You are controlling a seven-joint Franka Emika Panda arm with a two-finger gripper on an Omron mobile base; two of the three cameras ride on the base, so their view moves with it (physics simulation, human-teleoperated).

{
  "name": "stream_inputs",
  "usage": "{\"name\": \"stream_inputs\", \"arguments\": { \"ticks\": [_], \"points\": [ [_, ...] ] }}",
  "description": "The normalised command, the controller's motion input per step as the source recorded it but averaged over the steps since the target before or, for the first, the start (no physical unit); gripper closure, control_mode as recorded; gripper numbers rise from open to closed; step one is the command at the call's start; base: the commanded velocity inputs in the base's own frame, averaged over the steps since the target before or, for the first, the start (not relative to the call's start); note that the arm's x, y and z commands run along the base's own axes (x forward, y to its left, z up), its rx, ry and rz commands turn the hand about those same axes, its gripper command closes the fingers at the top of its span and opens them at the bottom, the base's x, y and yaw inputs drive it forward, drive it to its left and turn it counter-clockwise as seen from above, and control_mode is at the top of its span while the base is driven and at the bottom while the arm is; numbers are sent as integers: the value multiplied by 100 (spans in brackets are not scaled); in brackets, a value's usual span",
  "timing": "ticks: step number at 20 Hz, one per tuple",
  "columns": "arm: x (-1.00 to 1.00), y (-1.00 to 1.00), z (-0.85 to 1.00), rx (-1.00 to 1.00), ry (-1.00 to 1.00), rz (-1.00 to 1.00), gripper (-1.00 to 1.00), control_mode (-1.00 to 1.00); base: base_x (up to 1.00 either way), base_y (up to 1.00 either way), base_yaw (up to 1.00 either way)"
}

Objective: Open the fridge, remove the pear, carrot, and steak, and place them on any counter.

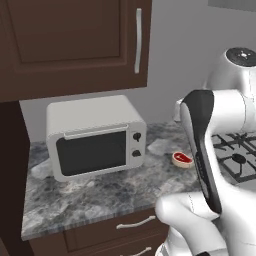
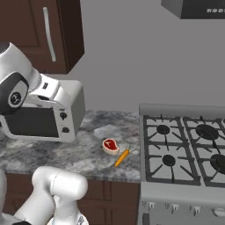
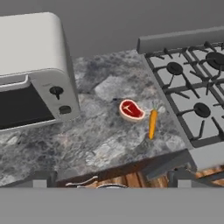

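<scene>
Grey marbled counter (image 3: 109,144): steak (image 3: 131,109) and carrot (image 3: 152,124) lie just beside stove (image 3: 197,109), carrot nearer it. Fingers spread, empty. You've 2 placed; fetch pear next.

One steak (image 3: 131,109), one carrot (image 3: 152,124), one microwave (image 3: 33,70), one stove (image 3: 197,92) with four visible burners, one counter (image 3: 100,140).

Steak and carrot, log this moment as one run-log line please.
steak: on counter | carrot: beside steak, near stove | gripper: open, empty
</scene>
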Motion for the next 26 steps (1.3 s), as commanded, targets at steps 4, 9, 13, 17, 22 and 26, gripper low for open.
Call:
{"name": "stream_inputs", "arguments": {
  "ticks": [4, 9, 13, 17, 22, 26],
  "points": [
    [-67, 9, 27, -15, -22, 21, -100, -100, 0, 0, 0],
    [-33, -8, -1, -1, -27, 26, -100, -100, 0, 0, 0],
    [18, 0, -4, 0, 6, 30, -100, -100, 0, 0, 0],
    [21, 0, 0, 0, 9, 27, -100, -100, 0, 0, 0],
    [0, 0, 0, 0, 0, 0, -100, 100, 4, 10, 3],
    [0, 0, 0, 0, 0, 0, -100, 100, -29, 13, 0]
  ]
}}
